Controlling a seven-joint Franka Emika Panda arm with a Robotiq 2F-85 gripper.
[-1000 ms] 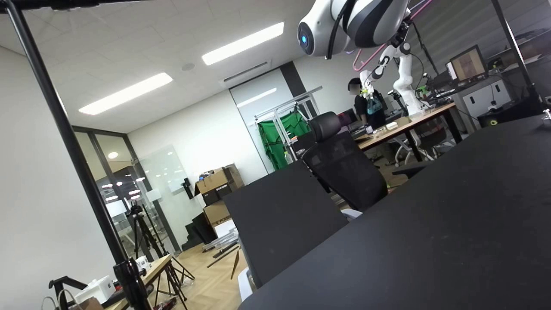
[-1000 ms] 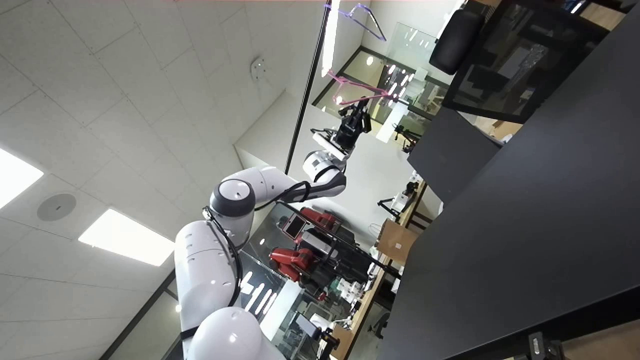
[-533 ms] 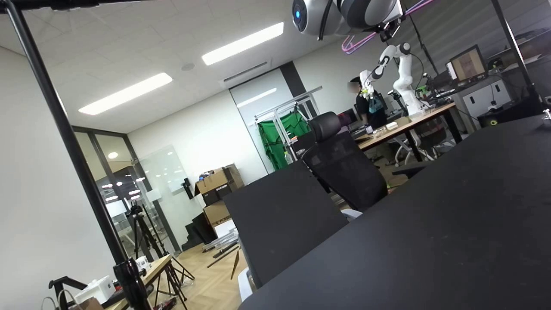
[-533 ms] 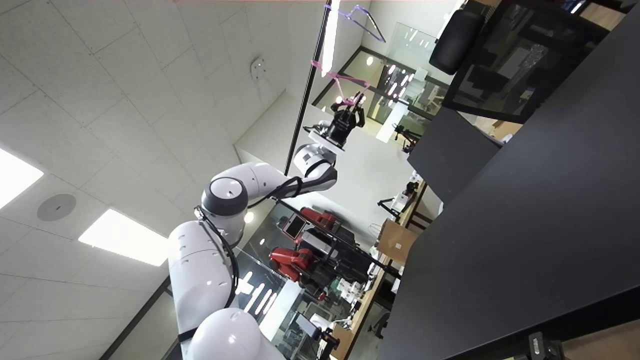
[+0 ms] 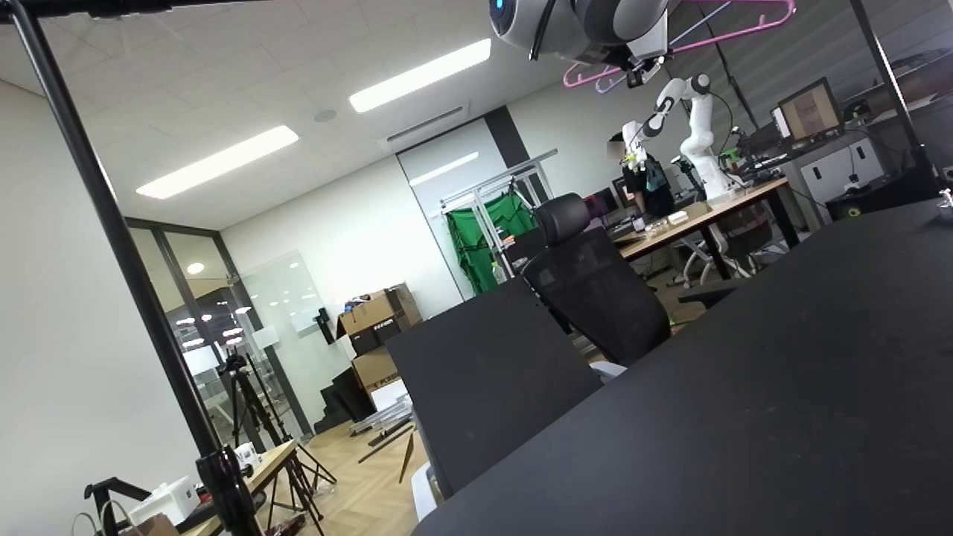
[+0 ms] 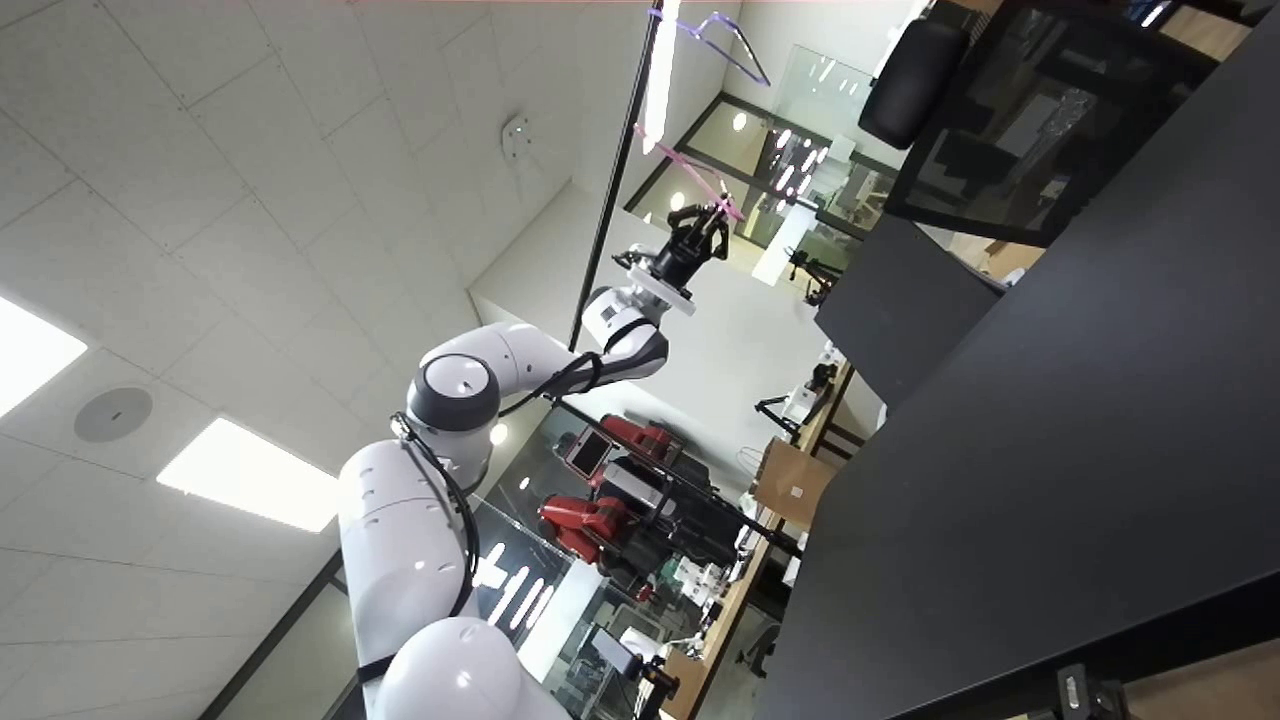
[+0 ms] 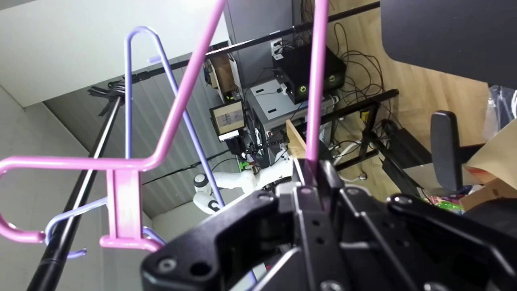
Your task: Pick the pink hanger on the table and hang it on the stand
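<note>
High above the edges of the flat, matte black surface [image 5: 744,417], the slim pink triangular hanger [image 7: 180,101] is pinched by its straight bar [image 7: 317,81] in the black metal gripper [image 7: 313,171], presumably to leave its hook [image 7: 28,236] free for the nearby black metal stand [image 7: 80,188].

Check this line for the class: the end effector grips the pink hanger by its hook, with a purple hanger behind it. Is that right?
The hook is wrong: the wrist view shows the end effector gripping the pink hanger by a straight bar. The purple hanger is indeed behind it.
</note>
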